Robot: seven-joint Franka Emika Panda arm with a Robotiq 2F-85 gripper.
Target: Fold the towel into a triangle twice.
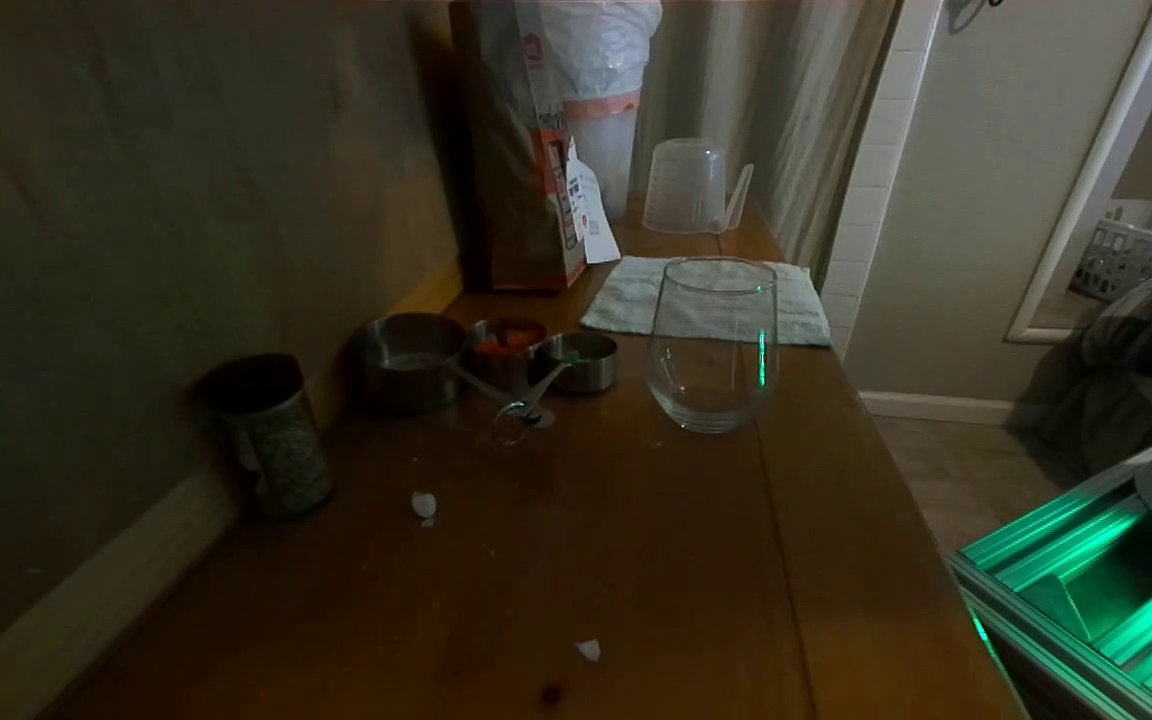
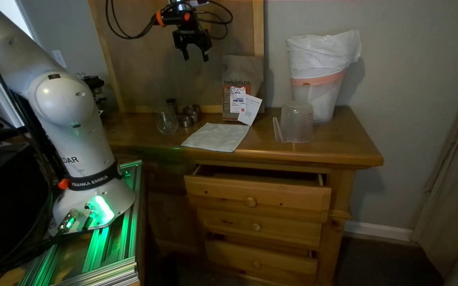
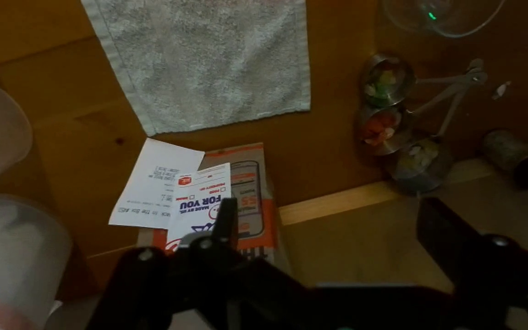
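Observation:
The towel [image 2: 217, 137], a pale whitish-grey cloth, lies flat and spread out on the wooden tabletop near its front edge. In an exterior view, the glass hides part of the towel [image 1: 626, 300]. From the wrist, the towel [image 3: 213, 59] fills the upper middle, its top end cut off by the frame. High above the tabletop hangs my gripper [image 2: 196, 57], pointing down and well away from the cloth. Its black fingers stand wide apart in the wrist view, where the gripper [image 3: 328, 208] is open with nothing held between them. An exterior view does not include the gripper.
A stemless glass [image 1: 711, 350] stands beside the towel, near metal measuring cups [image 1: 581, 362] and a shaker jar [image 1: 281, 440]. Behind the towel stands a paper bag [image 2: 233, 71] with white slips [image 2: 249, 110]. A plastic jug [image 2: 297, 121] and lined bin [image 2: 320, 79] stand farther along.

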